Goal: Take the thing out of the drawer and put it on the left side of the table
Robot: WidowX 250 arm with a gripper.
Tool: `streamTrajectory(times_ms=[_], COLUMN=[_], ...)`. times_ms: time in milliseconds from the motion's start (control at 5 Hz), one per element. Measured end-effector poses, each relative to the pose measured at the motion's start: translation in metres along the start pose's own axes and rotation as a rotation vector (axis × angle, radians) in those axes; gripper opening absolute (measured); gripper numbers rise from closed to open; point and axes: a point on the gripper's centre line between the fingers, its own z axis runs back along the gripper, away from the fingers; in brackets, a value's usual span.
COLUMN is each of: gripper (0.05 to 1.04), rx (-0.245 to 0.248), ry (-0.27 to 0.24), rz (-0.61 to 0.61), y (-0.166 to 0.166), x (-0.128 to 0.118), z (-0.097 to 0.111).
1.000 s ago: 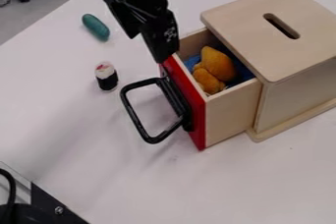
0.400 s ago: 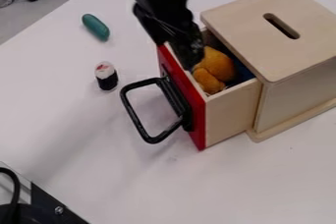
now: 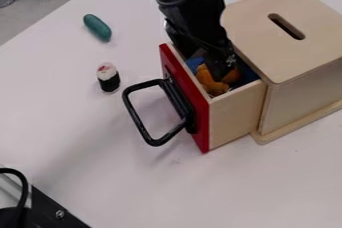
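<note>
Green and smooth, a long toy (image 3: pixel 97 27) is lying on the white table (image 3: pixel 87 137). Near it, a little black-and-white roll (image 3: pixel 108 77) is sitting. Next, a black handle (image 3: pixel 137 117) is sticking out from the red front (image 3: pixel 188 99) of the open drawer (image 3: pixel 234 117). Inside, the orange thing (image 3: pixel 210 82) is resting by something blue (image 3: pixel 194 63). The robot's pincer (image 3: pixel 206 66) is poking in from above, opened up, covering part of the orange thing. On the right, a wooden box (image 3: pixel 287 47) is holding the drawer.
</note>
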Motion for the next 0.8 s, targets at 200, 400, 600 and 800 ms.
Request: streamTrajectory(times_ms=[200,400,600,800], gripper=[1.001,1.001,1.001,0.969], rx=[0.005,0.016,0.032,0.038], ry=[0.017,0.037,0.03,0.001], rz=[0.017,0.015,0.024,0.042], y=[0.002,0.003,0.004,0.005], x=[0.0,0.001,0.004,0.012], z=[-0.015,-0.029,-0.037,-0.046])
